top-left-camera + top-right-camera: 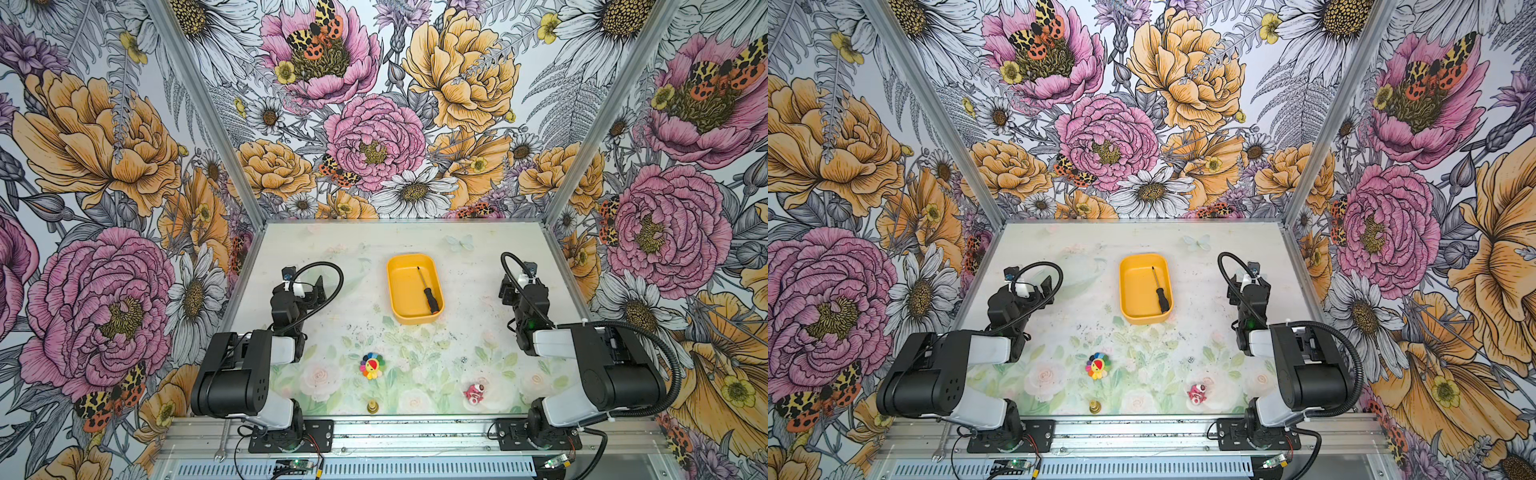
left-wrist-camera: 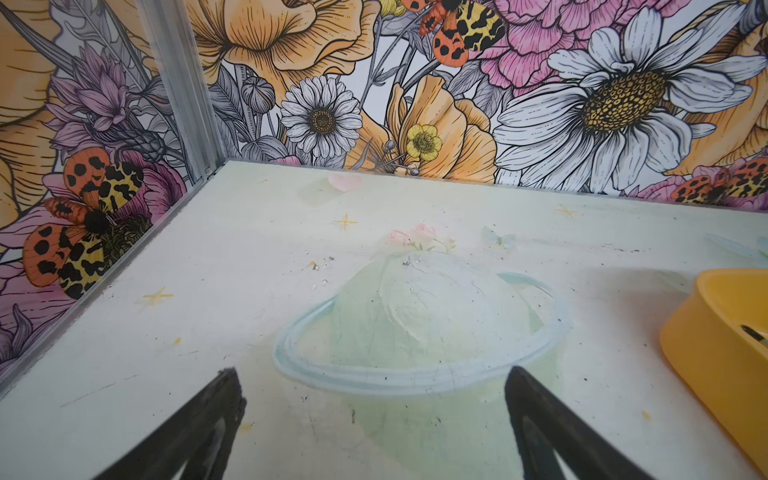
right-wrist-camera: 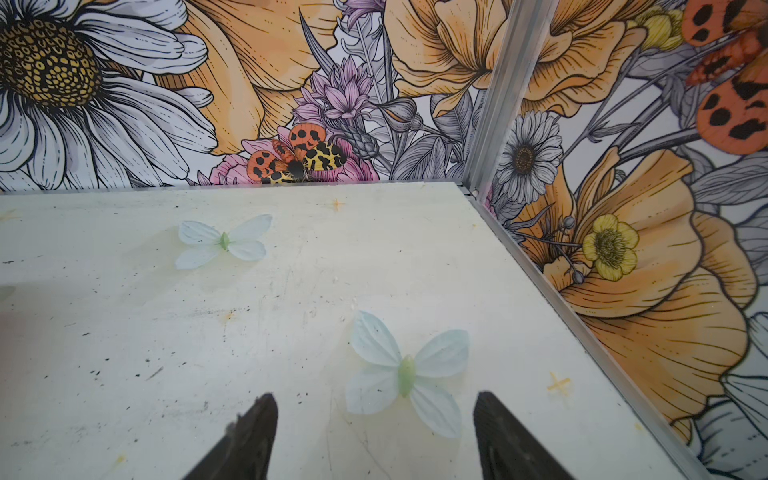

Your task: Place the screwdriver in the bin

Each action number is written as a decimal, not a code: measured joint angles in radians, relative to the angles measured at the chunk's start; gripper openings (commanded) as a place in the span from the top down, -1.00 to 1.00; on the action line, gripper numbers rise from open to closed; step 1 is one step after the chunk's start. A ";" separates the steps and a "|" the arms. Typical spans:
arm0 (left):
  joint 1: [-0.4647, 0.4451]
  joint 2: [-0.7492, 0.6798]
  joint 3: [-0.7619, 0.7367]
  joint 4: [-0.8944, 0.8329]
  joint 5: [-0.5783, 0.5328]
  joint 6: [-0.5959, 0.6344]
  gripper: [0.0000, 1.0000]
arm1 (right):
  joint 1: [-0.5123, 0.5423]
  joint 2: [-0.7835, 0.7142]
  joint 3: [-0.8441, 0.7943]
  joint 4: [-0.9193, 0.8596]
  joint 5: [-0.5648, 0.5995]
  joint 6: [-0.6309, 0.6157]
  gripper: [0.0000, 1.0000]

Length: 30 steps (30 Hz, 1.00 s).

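The screwdriver (image 1: pixel 428 291) (image 1: pixel 1162 293) lies inside the yellow-orange bin (image 1: pixel 401 291) (image 1: pixel 1133 291) at the middle back of the table in both top views. Its black handle rests toward the bin's near right corner and its thin shaft points away. The left wrist view shows one end of the bin (image 2: pixel 706 340) with the shaft tip (image 2: pixel 754 334) showing over the rim. My left gripper (image 2: pixel 372 374) is open over bare table, left of the bin. My right gripper (image 3: pixel 374 397) is open above a printed butterfly, right of the bin. Neither gripper holds anything.
A rainbow flower toy (image 1: pixel 372 365), a small red-and-white toy (image 1: pixel 475 393) and a small brass piece (image 1: pixel 372 407) sit near the table's front. A silver wrench (image 1: pixel 222 440) lies on the front rail. Flowered walls close in the left, right and back sides.
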<state>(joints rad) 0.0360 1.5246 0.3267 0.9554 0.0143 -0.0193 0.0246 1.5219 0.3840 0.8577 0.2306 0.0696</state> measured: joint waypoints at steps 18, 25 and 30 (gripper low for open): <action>-0.006 0.026 0.000 0.045 0.000 0.023 -0.97 | 0.000 0.000 0.000 0.000 -0.001 0.003 -0.99; -0.008 0.026 0.000 0.045 0.000 0.023 -0.98 | 0.000 0.000 0.000 0.000 -0.001 0.004 -0.99; -0.008 0.026 0.000 0.045 0.000 0.024 -0.98 | 0.000 0.000 0.000 0.000 0.000 0.003 -0.99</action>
<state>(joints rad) 0.0277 1.5505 0.3267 1.0000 0.0139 0.0051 0.0246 1.5219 0.3840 0.8581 0.2302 0.0731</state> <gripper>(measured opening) 0.988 0.995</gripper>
